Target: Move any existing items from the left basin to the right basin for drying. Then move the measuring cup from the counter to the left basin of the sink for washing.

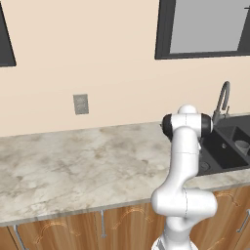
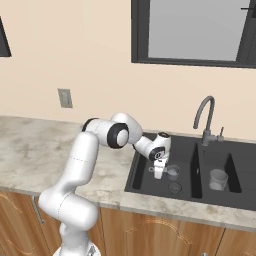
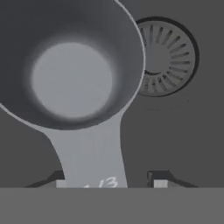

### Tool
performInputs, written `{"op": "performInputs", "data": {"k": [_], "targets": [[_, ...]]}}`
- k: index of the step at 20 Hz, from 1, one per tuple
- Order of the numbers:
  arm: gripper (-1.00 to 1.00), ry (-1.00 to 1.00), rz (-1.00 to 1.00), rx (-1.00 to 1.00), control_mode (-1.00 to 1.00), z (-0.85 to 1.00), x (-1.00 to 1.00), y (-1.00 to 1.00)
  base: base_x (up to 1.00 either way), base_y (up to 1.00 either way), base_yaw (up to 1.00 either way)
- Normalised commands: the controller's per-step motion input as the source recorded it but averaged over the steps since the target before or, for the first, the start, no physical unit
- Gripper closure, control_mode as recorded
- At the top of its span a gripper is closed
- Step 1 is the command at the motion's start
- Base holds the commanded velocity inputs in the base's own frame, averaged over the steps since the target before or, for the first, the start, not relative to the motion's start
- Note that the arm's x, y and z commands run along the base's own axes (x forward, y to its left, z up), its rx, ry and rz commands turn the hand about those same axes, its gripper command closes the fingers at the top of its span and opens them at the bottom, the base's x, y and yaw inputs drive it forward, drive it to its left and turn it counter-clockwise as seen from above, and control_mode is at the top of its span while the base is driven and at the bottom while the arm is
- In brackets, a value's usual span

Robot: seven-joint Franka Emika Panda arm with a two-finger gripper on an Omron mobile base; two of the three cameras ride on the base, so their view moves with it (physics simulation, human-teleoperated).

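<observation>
Fingers (image 3: 159, 183) stand apart beside measuring cup (image 3: 72, 65)'s handle, near the drain (image 3: 164, 57); retreat should rise straight.

measuring cup (image 2: 172, 172) in left basin (image 2: 145, 172), vessel (image 2: 218, 179) in right basin (image 2: 240, 172)

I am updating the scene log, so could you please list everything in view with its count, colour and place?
measuring cup: one, blue-grey, in the left basin, handle between the fingertips
pale cup: one, pale grey, upright in the right basin
drain: one, dark, beside the measuring cup
tap: one, dark grey, behind the sink
counter: one, beige-grey marbled
wall outlet: one, grey
window: one, dark-framed, above the sink
gripper: one, white, jaws apart, over the left basin
</observation>
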Motion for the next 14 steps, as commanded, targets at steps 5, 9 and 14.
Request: {"op": "performInputs", "data": {"k": [5,9,14], "targets": [[-1.0,-0.01,0.0,0.05,-1.0,0.02,0.0,0.0,0.0,0.0,0.0],[-1.0,-0.01,0.0,0.02,-1.0,0.1,0.0,0.0,0.0,0.0,0.0],[-1.0,-0.01,0.0,0.0,-1.0,0.14,0.0,0.0,0.0,0.0,0.0]]}}
